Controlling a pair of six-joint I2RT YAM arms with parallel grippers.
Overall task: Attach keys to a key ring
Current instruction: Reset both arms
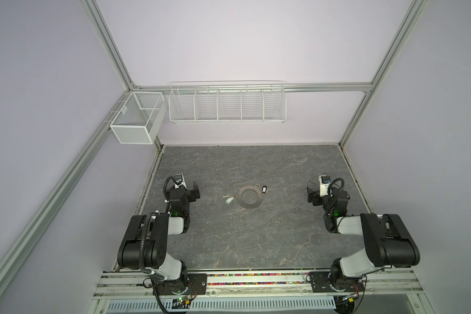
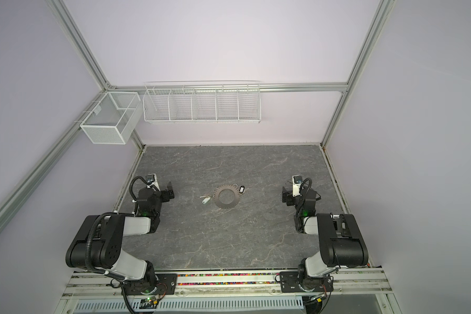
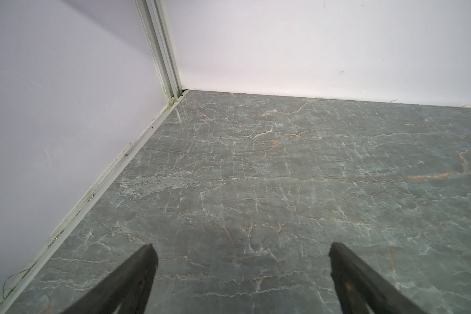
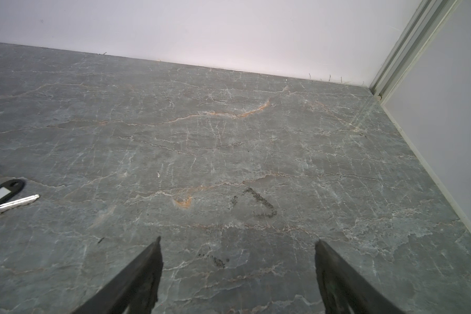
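1. Keys point(image 1: 229, 199) are what this job is about, and there are two of them, both lying flat on the grey tabletop point(image 1: 256, 239) near its middle.
2. The key with the pale tag point(image 1: 229, 200) lies just beside the key ring point(image 1: 250, 196), on the side nearer the left arm.
3. The key with the black tag point(image 1: 264, 187) lies by the far rim of the key ring, on the side nearer the right arm. The right wrist view catches it at the edge, silver tip pointing away from the ring.
4. The key ring is a flat grey circle with a big hole. It lies between the two arms, so I think either arm can reach it.
5. The little loops on its rim are too small for me to tell if any key is hooked on yet.
6. The left fingers point(image 3: 136, 274) are spread wide and hold nothing. They hang over bare tabletop near the side wall, well apart from the keys.
7. The right fingers point(image 4: 144, 271) are spread wide too and hold nothing. The black tag is off to their side, not between them.
8. I think the arms sit out at the sides so the middle is easy to see. The job looks not yet begun.
9. The keys are tiny and flat, so they may slide when pinched. One arm may need to hold the ring steady.
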